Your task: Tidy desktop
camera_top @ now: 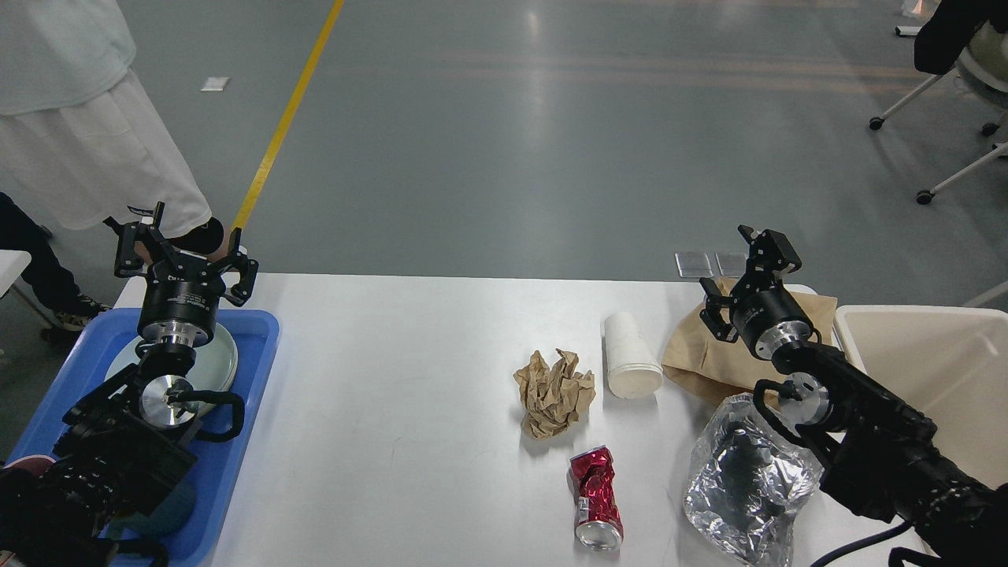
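Note:
The white desktop [394,378] carries a crumpled brown paper ball [554,391], a white paper cup [630,356] lying on its side, a crushed red can [596,496], a flat brown paper bag [732,354] and a crinkled silver foil bag [744,480]. My left gripper [186,246] hangs open above the far end of the blue tray [244,394], with nothing between its fingers. Over the brown paper bag my right gripper [744,268] stands open and empty.
The blue tray holds a pale green plate [220,358] and other dishes under my left arm. A beige bin [937,370] stands at the table's right end. A person in white [87,118] stands beyond the table's left corner. Office chairs [961,87] are far right.

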`<state>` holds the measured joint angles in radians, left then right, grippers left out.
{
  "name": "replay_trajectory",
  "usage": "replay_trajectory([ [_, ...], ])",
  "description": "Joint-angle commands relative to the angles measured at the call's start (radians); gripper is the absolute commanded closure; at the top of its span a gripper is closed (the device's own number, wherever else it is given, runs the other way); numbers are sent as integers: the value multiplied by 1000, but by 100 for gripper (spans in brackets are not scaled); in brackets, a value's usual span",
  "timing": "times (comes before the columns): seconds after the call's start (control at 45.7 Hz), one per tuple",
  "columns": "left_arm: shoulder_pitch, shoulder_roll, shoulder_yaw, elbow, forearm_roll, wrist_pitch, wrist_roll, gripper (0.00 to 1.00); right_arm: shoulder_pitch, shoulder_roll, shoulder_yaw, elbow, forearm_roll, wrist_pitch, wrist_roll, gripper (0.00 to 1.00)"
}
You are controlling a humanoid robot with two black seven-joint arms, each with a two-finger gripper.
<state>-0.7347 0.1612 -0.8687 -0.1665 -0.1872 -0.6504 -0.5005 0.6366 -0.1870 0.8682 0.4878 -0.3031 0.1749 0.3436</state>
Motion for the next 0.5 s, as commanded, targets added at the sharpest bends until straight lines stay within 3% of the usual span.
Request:
replay_trajectory([
  [0.0, 0, 3, -1, 1, 0, 0, 0, 4, 0, 0, 0, 0, -1, 0, 0, 0],
  [0.481, 0, 0, -1, -1, 0, 0, 0, 4, 0, 0, 0, 0, -1, 0, 0, 0],
])
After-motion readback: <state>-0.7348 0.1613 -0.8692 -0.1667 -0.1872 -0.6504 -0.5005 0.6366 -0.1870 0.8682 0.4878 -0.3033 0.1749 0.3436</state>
